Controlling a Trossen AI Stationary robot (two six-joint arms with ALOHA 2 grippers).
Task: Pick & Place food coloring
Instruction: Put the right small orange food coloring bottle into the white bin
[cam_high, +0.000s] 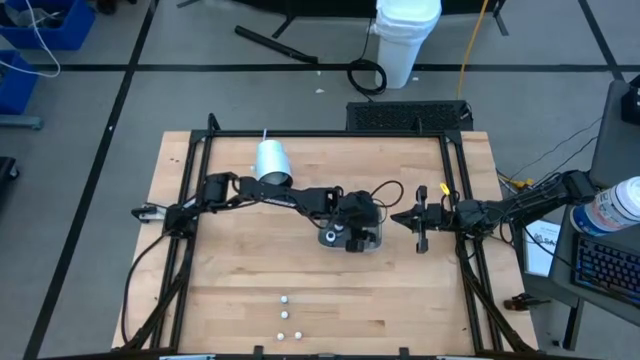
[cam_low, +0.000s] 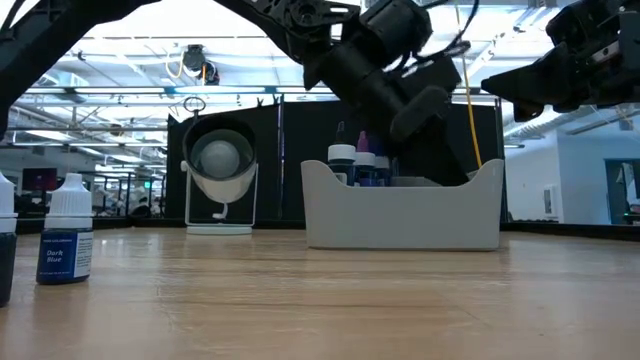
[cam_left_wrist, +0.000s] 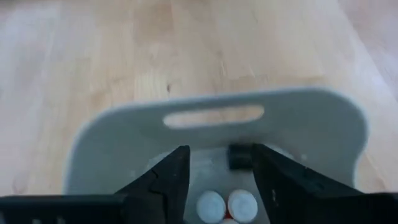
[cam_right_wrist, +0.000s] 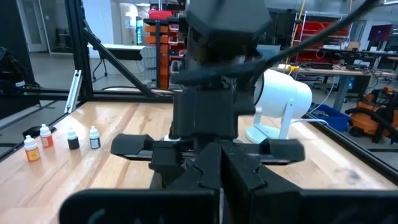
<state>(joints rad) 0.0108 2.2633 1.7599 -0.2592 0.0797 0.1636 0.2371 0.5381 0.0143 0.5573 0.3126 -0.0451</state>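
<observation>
A grey tray sits mid-table. In the low view its wall hides all but the tops of some food coloring bottles inside. My left gripper hangs open over the tray, slanting down. Its fingers stand either side of two white bottle caps lower in the tray, with the tray's slotted far wall beyond. Several more bottles stand near the table's front edge, among them one with a dark blue label. My right gripper waits shut at the table's right.
A big white cylinder on a stand sits at the far left of the table, behind the left arm. A black frame runs around the table. The loose bottles stand in a short row on bare wood.
</observation>
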